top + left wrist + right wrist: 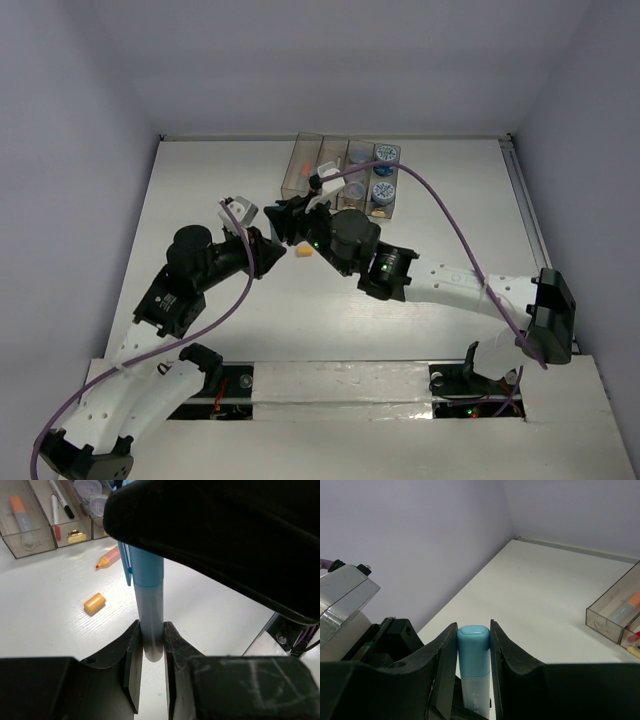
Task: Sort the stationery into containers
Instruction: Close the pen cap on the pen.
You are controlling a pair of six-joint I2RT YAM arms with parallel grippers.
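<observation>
A blue-capped marker (148, 580) with a pale grey barrel is gripped at both ends above the table. My left gripper (152, 630) is shut on the barrel's end. My right gripper (473, 627) is shut on its blue cap (473, 650). In the top view the left gripper (272, 252) and right gripper (292, 222) meet nose to nose in front of the containers (345, 170). An uncapped orange marker (109, 558) and its orange cap (94, 603) lie loose on the table. Pens (61, 500) and an orange-capped marker (22, 512) lie in the bins.
Round blue-patterned jars (384, 172) fill the rightmost bin. A purple cable (450, 215) arcs from the right wrist over the table's right half. The orange cap (304, 251) lies just under the two wrists. Walls close the table at the back and sides.
</observation>
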